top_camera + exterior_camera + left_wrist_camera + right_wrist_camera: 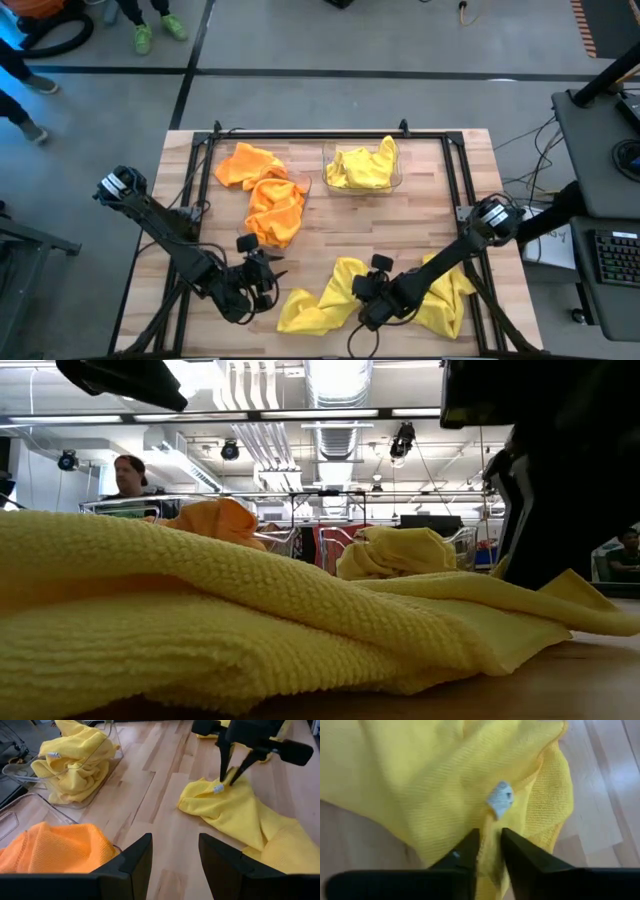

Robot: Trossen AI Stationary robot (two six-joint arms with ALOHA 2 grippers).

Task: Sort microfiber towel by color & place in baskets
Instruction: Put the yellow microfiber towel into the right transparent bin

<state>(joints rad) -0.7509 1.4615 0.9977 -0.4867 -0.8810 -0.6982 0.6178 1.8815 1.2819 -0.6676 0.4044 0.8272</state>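
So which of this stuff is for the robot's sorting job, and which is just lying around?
For the job:
- yellow towels loose on the table
- yellow towels in the right basket
- orange towels spilling from the left basket
- right gripper, fingertips down on a yellow towel
- left gripper, open, waiting

Just lying about:
- black metal frame
- keyboard beside the table
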